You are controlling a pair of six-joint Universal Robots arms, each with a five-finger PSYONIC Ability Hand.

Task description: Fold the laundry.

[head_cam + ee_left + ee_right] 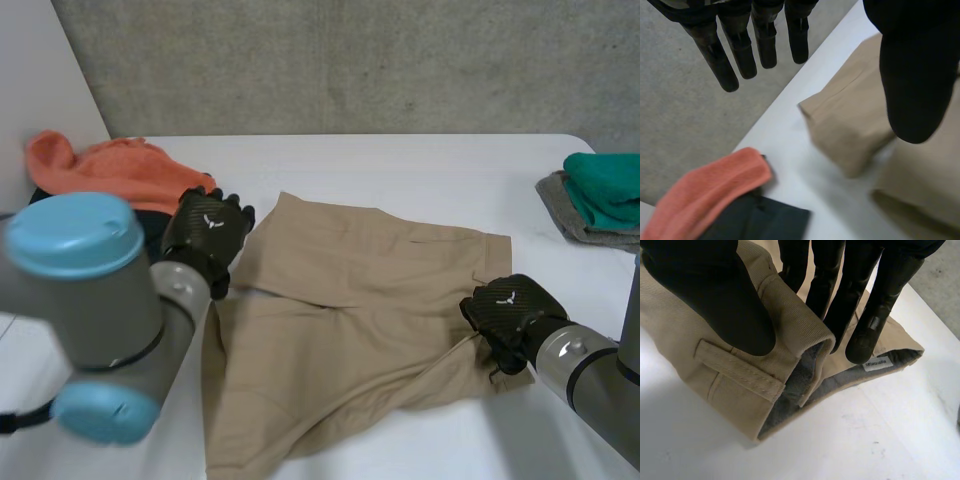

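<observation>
Head view: the tan shorts (350, 320) are laid flat at the centre of the white table (420, 165). At centre right, the waistband is pinched between thumb and fingers of the right hand (512, 310). At centre left, the left hand (205, 235) is held at the shorts' edge, fingers straight and spread.

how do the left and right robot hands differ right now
The left robot hand has straight fingers and holds nothing; the right robot hand pinches the waistband of the tan shorts between thumb and fingers. The left is at a leg end, near the orange towel; the right at the waist end. Both are black.
</observation>
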